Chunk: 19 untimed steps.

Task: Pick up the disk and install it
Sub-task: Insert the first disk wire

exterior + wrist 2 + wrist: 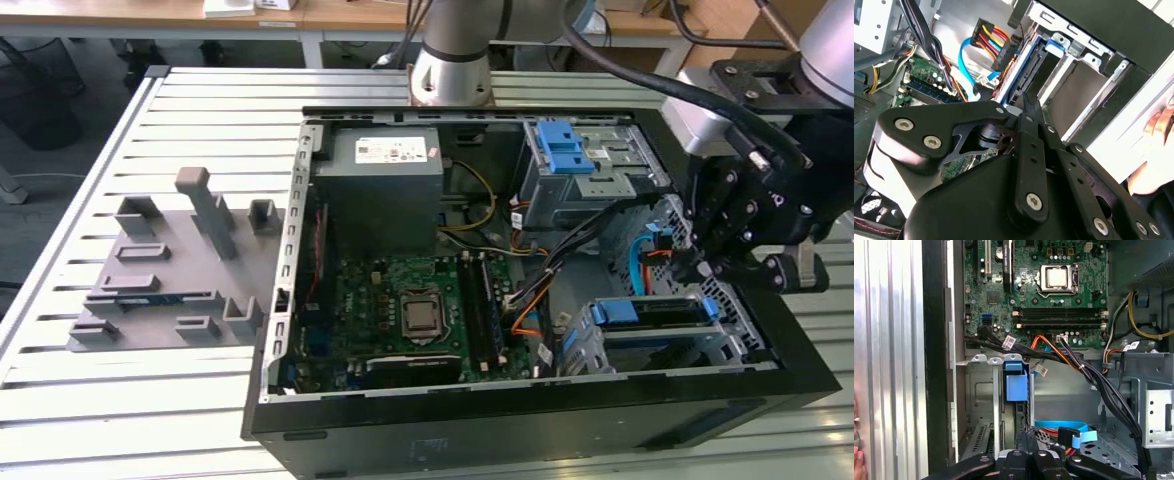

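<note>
The disk [650, 312] sits in the lower drive bay at the case's corner on the exterior view's right, its blue carrier end facing up. The first wrist view shows that blue carrier tab [1015, 382] standing in the bay slot. In the second wrist view the disk's blue-edged side [1026, 67] lies inside the metal bay. My gripper [703, 268] hangs just above the bay, beside the case's wall on the exterior view's right. Its black fingers are shut together with nothing between them, the tip [1028, 100] close to the disk's end. The gripper [1026, 437] is apart from the tab.
The open computer case [287, 300] lies on a slatted metal table [80, 400]. Inside it are a motherboard [414, 300], a grey power supply [387, 165], a blue-latched cage [574, 150] and loose cables [534, 300]. A grey fixture [174, 260] stands beside the case. A person's hand [1154, 165] is near.
</note>
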Each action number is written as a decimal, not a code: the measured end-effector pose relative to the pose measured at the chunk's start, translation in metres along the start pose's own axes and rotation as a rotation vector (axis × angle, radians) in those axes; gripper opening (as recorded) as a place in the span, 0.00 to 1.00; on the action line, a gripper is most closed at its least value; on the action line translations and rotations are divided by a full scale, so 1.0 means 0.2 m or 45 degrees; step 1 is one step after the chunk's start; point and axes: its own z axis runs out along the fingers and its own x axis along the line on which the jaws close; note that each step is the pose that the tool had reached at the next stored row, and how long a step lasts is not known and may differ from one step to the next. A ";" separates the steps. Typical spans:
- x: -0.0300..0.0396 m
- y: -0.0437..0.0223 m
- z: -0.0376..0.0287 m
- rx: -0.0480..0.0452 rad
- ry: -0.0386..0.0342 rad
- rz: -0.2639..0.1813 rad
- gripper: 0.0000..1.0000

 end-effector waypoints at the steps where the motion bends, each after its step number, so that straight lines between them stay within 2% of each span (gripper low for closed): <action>1: -0.005 -0.006 0.000 0.000 0.0000 0.000 0.11; 12: -0.075 -0.063 0.006 0.000 0.0000 0.000 0.11; 15: -0.089 -0.068 0.007 0.000 0.0000 0.000 0.11; 19: -0.129 -0.069 0.009 0.000 0.0009 0.000 0.11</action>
